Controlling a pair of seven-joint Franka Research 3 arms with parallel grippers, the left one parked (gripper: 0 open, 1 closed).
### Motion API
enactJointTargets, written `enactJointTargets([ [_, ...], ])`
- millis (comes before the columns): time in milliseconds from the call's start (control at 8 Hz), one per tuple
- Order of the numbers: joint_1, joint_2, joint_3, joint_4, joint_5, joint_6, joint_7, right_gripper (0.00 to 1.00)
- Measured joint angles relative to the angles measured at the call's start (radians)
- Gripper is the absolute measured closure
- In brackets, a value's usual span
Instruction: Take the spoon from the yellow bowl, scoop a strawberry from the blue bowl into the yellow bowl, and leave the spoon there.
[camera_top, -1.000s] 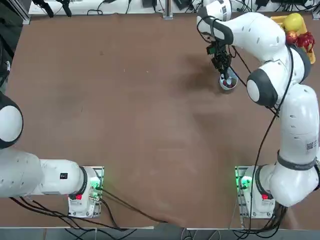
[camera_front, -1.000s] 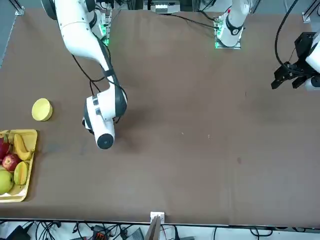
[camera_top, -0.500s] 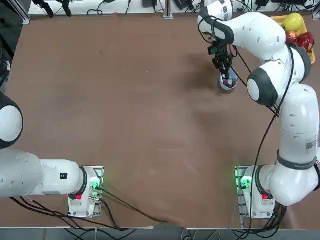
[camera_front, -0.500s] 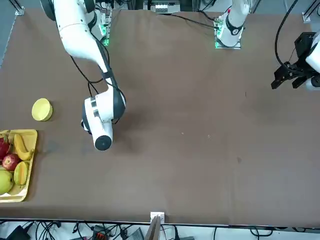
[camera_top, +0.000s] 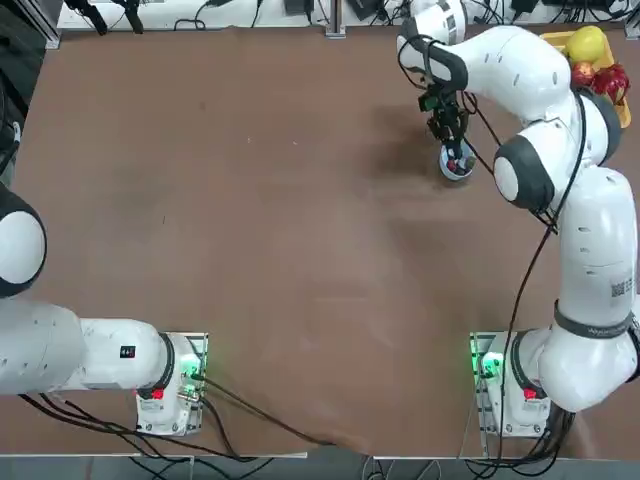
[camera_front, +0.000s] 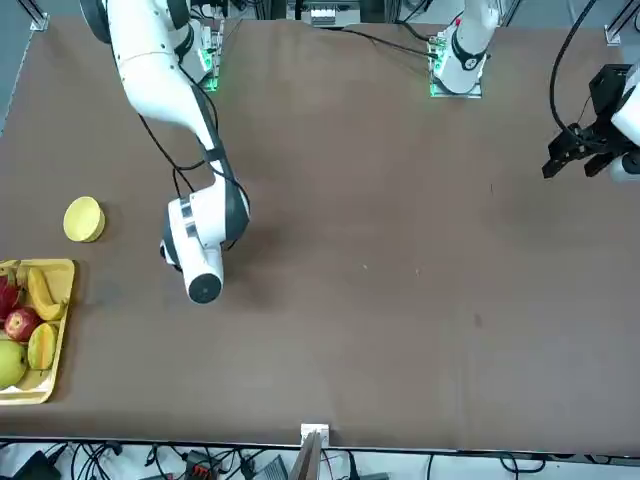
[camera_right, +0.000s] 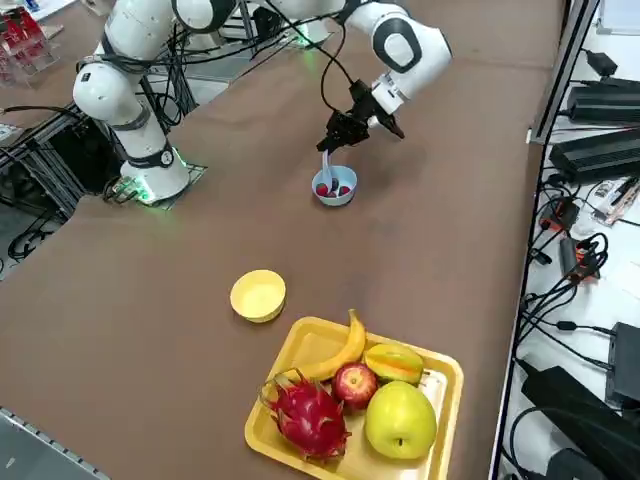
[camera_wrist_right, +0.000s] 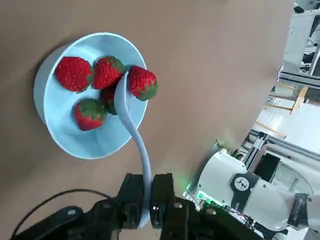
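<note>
My right gripper (camera_wrist_right: 147, 189) is shut on the handle of the pale spoon (camera_wrist_right: 138, 136). The spoon's scoop end sits inside the blue bowl (camera_wrist_right: 50, 117), among several red strawberries. One strawberry (camera_wrist_right: 143, 83) lies at the bowl's rim, against the spoon. In the right side view the gripper (camera_right: 338, 137) hovers just above the blue bowl (camera_right: 336, 197), with the spoon (camera_right: 326, 168) angled down into it. The yellow bowl (camera_right: 259, 296) stands apart, nearer the fruit tray, and holds nothing. In the front view the yellow bowl (camera_front: 84, 219) shows, while the wrist hides the blue bowl.
A rectangular yellow tray (camera_right: 441, 372) with a banana, an apple, a dragon fruit and other fruit sits beyond the yellow bowl, at the table's far right corner (camera_top: 557, 38). Cables and power units lie off the table's far edge.
The right wrist has shifted slightly toward the table's far edge while staying over the blue bowl. The grip on the spoon is the same.
</note>
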Motion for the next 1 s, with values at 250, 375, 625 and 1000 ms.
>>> enactJointTargets([
  [250,0.0,0.011,0.001,0.0,-0.015,0.001,0.0,0.88],
  [375,0.0,0.017,0.001,0.0,-0.028,0.001,0.0,0.88],
  [625,0.003,0.026,0.005,0.0,-0.048,0.0,0.0,0.88],
  [1000,0.025,0.03,0.014,0.0,-0.085,0.002,-0.002,0.88],
])
